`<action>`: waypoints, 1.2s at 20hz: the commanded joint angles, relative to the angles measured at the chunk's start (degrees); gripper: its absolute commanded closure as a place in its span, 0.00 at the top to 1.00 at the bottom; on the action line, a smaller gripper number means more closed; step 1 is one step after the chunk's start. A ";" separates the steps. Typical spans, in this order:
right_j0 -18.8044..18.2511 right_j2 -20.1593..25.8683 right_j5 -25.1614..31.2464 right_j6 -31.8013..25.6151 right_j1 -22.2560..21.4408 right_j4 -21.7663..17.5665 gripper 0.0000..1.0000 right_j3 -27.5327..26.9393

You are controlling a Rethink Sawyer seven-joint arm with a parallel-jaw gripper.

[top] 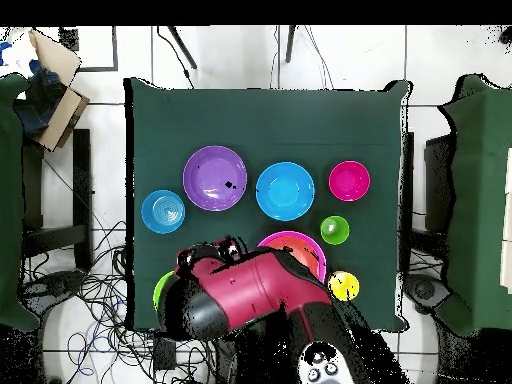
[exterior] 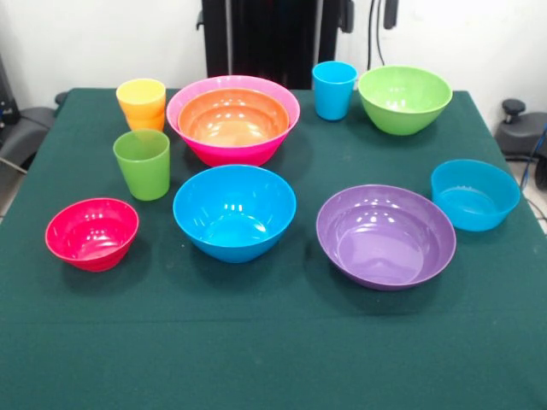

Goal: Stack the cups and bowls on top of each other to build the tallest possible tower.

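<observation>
Surface: a dark green cloth-covered surface (exterior: 273,342) is being seen from the front and from above, with all the cups and bowls resting on it.
Tower: a large glossy pink plastic bowl (exterior: 232,149) is sitting at the far middle in the front view, and a large glossy orange plastic bowl (exterior: 232,115) is being held nested inside it.
Stacked cups: a small yellow plastic cup (exterior: 141,96) is being carried inside a small orange plastic cup (exterior: 147,122), just left of the pink bowl in the front view.
Green cup: a small glossy green plastic tumbler (exterior: 142,164) is standing upright in front of the stacked cups, near the pink bowl.
Blue cup: a small blue plastic tumbler (exterior: 333,90) is standing upright between the pink bowl and a large light green plastic bowl (exterior: 404,99).
Front row: a smaller red-pink plastic bowl (exterior: 91,232), a large blue plastic bowl (exterior: 234,212) and a large purple plastic bowl (exterior: 385,236) are being shown side by side, apart from one another.
Right edge: a smaller light blue plastic bowl (exterior: 474,194) is sitting just beside the purple bowl.
Arm: the red and black robot arm (top: 250,295) is being seen from above, reaching over the side of the surface nearest the robot's base and covering part of the pink bowl.
Claw: the claw (top: 212,250) is being glimpsed at the arm's dark end; whether it is apart or together cannot be told.
</observation>
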 commanded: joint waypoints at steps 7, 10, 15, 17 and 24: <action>3.60 -6.65 0.93 4.67 8.05 -2.21 1.00 -6.20; 3.53 -6.48 1.96 4.11 7.72 -1.15 1.00 -6.72; 5.15 -8.35 0.35 5.61 8.85 -2.12 1.00 -7.15; 6.46 -9.86 -0.87 6.72 9.81 -2.98 1.00 -7.56; 9.20 -12.74 -1.83 7.41 11.23 -2.55 1.00 -8.83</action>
